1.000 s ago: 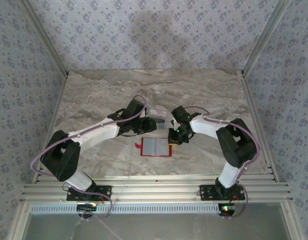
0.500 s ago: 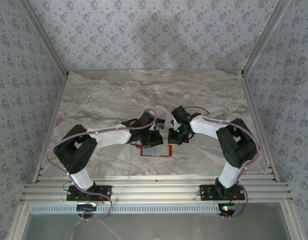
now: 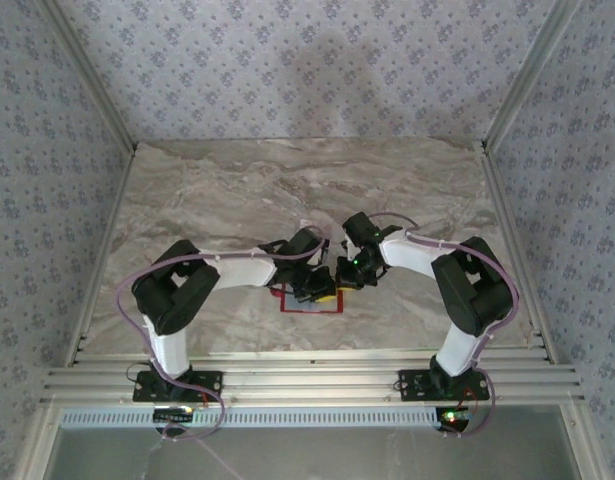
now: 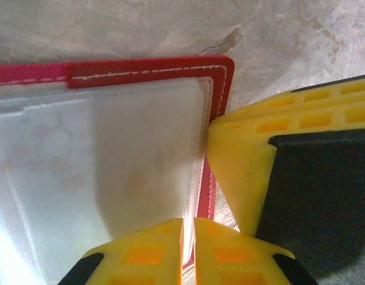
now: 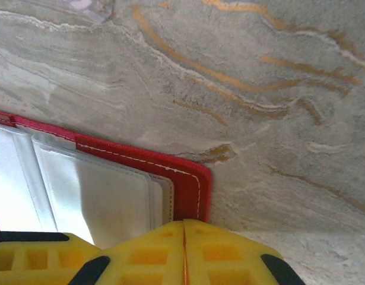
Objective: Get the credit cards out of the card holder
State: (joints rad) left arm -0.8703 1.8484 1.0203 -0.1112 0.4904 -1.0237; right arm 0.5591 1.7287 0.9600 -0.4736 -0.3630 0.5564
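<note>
Red card holder (image 4: 149, 70) now has left fingers (image 4: 148, 254) over it.

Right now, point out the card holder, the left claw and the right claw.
card holder (image 4: 152, 68): left wrist view, red stitched top border.
left claw (image 4: 188, 231): left wrist view, between its yellow fingertips.
right claw (image 5: 183, 231): right wrist view, seam between its yellow fingertips.
</note>
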